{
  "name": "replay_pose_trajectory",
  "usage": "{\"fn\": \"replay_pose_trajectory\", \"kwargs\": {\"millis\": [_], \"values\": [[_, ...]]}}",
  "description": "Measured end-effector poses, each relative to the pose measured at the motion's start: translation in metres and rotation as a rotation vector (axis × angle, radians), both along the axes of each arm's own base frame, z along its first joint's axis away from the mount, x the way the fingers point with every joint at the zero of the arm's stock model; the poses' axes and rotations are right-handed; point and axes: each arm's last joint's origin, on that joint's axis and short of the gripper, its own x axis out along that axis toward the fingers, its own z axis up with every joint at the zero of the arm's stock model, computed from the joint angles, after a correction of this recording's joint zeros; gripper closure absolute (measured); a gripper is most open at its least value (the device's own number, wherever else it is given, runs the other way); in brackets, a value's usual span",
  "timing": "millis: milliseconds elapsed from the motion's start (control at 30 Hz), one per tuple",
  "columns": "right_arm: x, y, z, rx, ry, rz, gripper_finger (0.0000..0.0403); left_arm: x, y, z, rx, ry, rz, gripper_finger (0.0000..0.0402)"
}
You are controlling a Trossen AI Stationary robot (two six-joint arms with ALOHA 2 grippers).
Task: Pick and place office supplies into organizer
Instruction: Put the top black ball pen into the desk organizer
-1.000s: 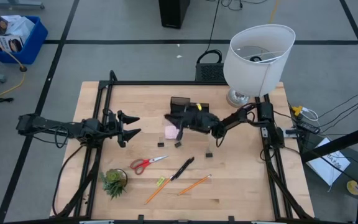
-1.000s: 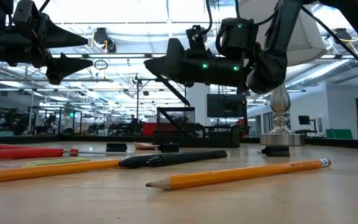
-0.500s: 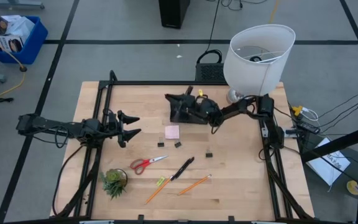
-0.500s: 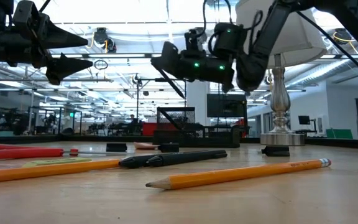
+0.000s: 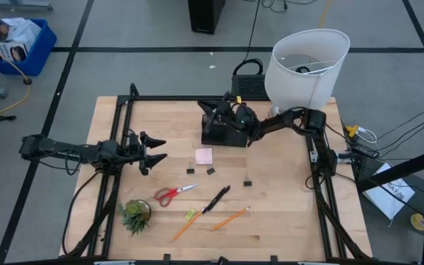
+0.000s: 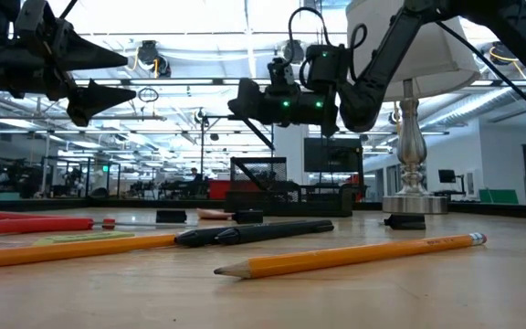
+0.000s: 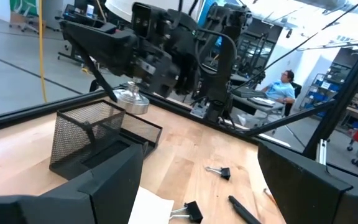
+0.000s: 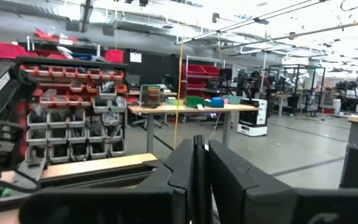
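Hovering above the organizer (image 5: 221,132) at the far middle of the table (image 5: 285,213), the right gripper (image 5: 210,110) has its two fingers pressed flat together; the right wrist view shows a thin dark strip pinched between them, but what it is cannot be told. The organizer, a black mesh caddy, stands just left of the lamp (image 5: 305,66) base. The left gripper (image 5: 155,148) waits at the left side of the table with fingers spread wide and nothing between them.

Remaining supplies lie loose on the wood. The pink sticky-note pad (image 5: 203,156) sits just near of the organizer, with two small black clips (image 5: 191,171) beside its near edge and a third clip (image 5: 247,181) off to the right. The red-handled scissors (image 5: 174,193) lie nearer still, left of the black pen (image 5: 216,199). Two pencils (image 5: 230,218) lie at the near side, close to the pen. A small potted plant (image 5: 135,214) stands at the near left.
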Motion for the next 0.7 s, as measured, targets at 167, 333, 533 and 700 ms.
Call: {"fn": "replay_pose_trajectory", "kwargs": {"millis": [167,333,533,700], "values": [[-0.0027,-0.0079,-0.0023,0.033,0.01,-0.013,0.0363,0.0,0.0,-0.0009,0.002,0.01,0.0,0.0078],[-0.0021,-0.0072,-0.0037,0.038,0.023,-0.009,0.0361,0.0,0.0,-0.001,0.003,0.011,0.001,0.0078],[-0.002,-0.0072,-0.0043,0.04,0.029,-0.009,0.0361,0.0,0.0,-0.001,0.005,0.012,0.001,0.0078],[-0.0019,-0.0073,-0.0052,0.043,0.038,-0.01,0.036,0.0,0.0,-0.0011,0.006,0.012,0.002,0.0078]]}}
